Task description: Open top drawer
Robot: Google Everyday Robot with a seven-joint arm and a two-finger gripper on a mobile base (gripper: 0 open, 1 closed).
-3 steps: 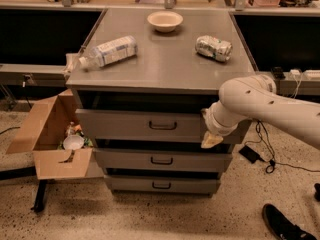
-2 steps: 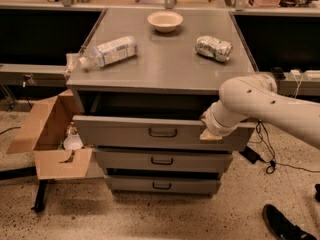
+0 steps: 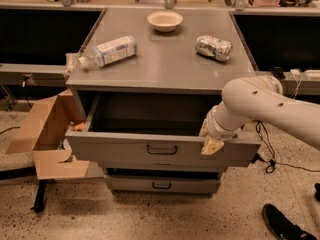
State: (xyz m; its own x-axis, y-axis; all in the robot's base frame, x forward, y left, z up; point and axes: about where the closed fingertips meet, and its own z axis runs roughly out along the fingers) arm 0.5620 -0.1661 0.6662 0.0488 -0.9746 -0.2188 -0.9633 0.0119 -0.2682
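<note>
The top drawer (image 3: 120, 150) is a grey metal drawer with a small dark loop handle (image 3: 161, 149) at its centre. It stands pulled well out of the cabinet, and its inside looks dark and empty. My gripper (image 3: 210, 143) is at the right part of the drawer's front panel, over its top edge, right of the handle. The white arm reaches in from the right and hides the drawer's right inner corner.
On the cabinet top (image 3: 165, 66) lie a plastic bottle (image 3: 107, 51) and a crushed can (image 3: 213, 47), with a cream bowl (image 3: 165, 20) at the back. A lower drawer (image 3: 160, 185) is closed. An open cardboard box (image 3: 47, 134) stands left. A dark shoe (image 3: 282, 224) is bottom right.
The top drawer has slid further out towards the camera, from a small gap to wide open. My gripper has moved with its front panel.
</note>
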